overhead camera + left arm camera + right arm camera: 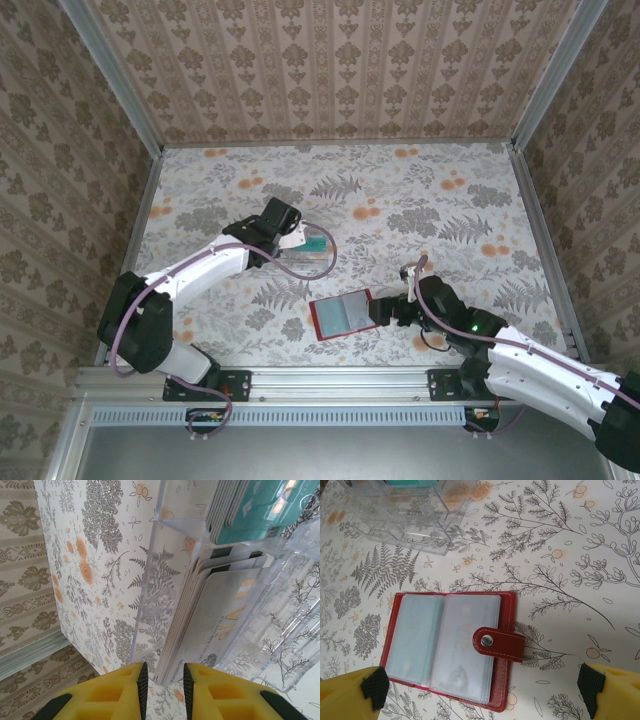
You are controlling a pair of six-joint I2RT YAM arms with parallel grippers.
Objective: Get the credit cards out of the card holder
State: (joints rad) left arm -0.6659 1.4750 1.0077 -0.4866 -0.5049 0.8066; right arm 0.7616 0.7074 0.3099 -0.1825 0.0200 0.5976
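Here, rectangular card holder (450,647): stitched red border, glossy translucent pockets.

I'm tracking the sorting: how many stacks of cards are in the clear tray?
2: a teal stack in one compartment of the clear tray, a white stack in the adjoining one. More may be hidden.

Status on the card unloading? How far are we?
Done: white cards and teal cards sit in the clear tray. In hand: left gripper at the white stack; right gripper open over the open card holder. Remaining: its sleeves seem to hold cards.
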